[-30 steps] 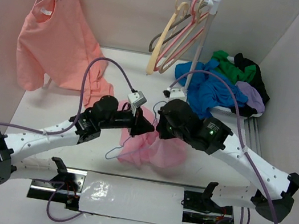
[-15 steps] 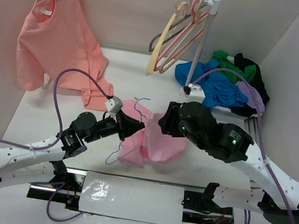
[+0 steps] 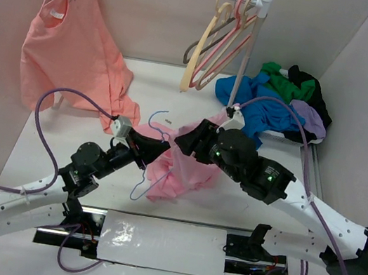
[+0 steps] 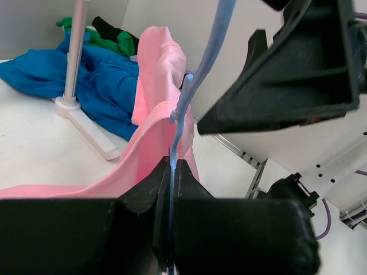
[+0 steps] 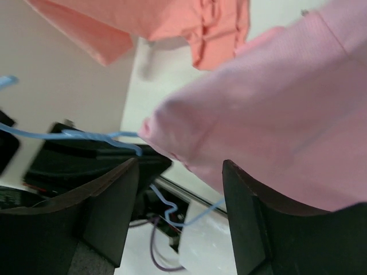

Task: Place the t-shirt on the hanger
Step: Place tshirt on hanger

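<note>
The pink t-shirt (image 3: pixel 181 173) hangs in a bunch between my two arms, partly draped over the thin bluish-grey wire hanger (image 3: pixel 134 191). My left gripper (image 3: pixel 157 148) is shut on the hanger's wire. In the left wrist view the wire (image 4: pixel 205 63) runs up from the closed jaws (image 4: pixel 171 163), with pink cloth (image 4: pixel 152 132) folded over it. My right gripper (image 3: pixel 185 140) is at the shirt's upper edge. In the right wrist view its fingers (image 5: pixel 109 212) stand wide apart, with the t-shirt (image 5: pixel 275 114) just beyond them and the hanger (image 5: pixel 86 136) to the left.
A salmon-orange shirt (image 3: pixel 71 46) hangs at the left end of the rail. Cream and pink hangers (image 3: pixel 219 40) hang at its right end. Blue, green and dark garments (image 3: pixel 276 100) are piled at the back right by the rack's foot. A white plate (image 3: pixel 165 244) lies at the near edge.
My right gripper has opened and let go of the pink cloth. Both arms have shifted left, and the left arm has drawn the hanger and shirt a little to the left.
</note>
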Controlling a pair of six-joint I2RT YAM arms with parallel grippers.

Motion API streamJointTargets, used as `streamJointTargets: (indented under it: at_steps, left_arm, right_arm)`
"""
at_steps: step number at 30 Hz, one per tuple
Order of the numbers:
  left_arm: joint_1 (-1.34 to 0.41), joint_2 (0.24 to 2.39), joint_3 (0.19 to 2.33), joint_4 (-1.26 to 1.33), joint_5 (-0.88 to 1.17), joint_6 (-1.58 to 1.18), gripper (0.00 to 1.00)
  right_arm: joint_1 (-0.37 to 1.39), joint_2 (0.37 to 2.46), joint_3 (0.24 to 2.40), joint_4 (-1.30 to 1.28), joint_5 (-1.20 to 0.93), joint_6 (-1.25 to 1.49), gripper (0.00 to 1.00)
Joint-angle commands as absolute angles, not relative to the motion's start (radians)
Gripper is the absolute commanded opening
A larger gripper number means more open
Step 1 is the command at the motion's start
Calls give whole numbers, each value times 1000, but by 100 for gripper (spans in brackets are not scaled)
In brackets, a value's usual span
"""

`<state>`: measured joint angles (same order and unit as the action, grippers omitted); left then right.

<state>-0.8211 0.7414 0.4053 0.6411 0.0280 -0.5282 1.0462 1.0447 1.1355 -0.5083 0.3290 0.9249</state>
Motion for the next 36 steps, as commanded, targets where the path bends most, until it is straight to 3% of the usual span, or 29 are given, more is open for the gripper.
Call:
streamJointTargets:
  at_steps: [1, 9, 17, 20, 24, 25, 29, 31, 32, 33, 34, 36]
  left_arm:
    - [-825, 719, 413, 726, 2, -531, 0]
    - [-825, 709, 423, 696, 11, -531, 0]
    - [-825, 689, 423, 696, 29, -531, 0]
    - [-825, 698, 423, 706, 29, -531, 0]
    - [-825, 707, 414, 715, 29, -531, 0]
    - [-825, 707, 414, 715, 38, -531, 0]
    - [-825, 707, 452, 648, 38, -531, 0]
    - [-825, 707, 492, 510, 29, -531, 0]
    - [-825, 707, 549, 449, 29, -531, 2]
    - [-825, 716, 580, 389, 29, -531, 14]
    - [-825, 732, 612, 330, 29, -531, 46]
    - [-825, 732, 676, 189, 57, -522, 67]
  right_arm:
    - [1013, 1045, 1128, -307, 281, 962, 68]
    - [954, 1091, 1108, -197, 183, 962, 71]
    - [917, 1172, 1131, -126, 114, 983, 53]
    - [917, 1181, 1131, -117, 114, 1026, 51]
    - [907, 1161, 1076, -94, 164, 1113, 35]
    - [907, 1137, 1062, -94, 176, 1127, 25]
    - [907, 1072, 1008, -83, 238, 1187, 0]
    - [907, 1045, 973, -95, 261, 1218, 0]
    - [907, 1016, 959, -95, 273, 1218, 0]
    - [907, 1002, 948, -95, 282, 1229, 0]
    - [907, 990, 937, -95, 282, 1229, 0]
    - [907, 957, 927, -118, 282, 1238, 0]
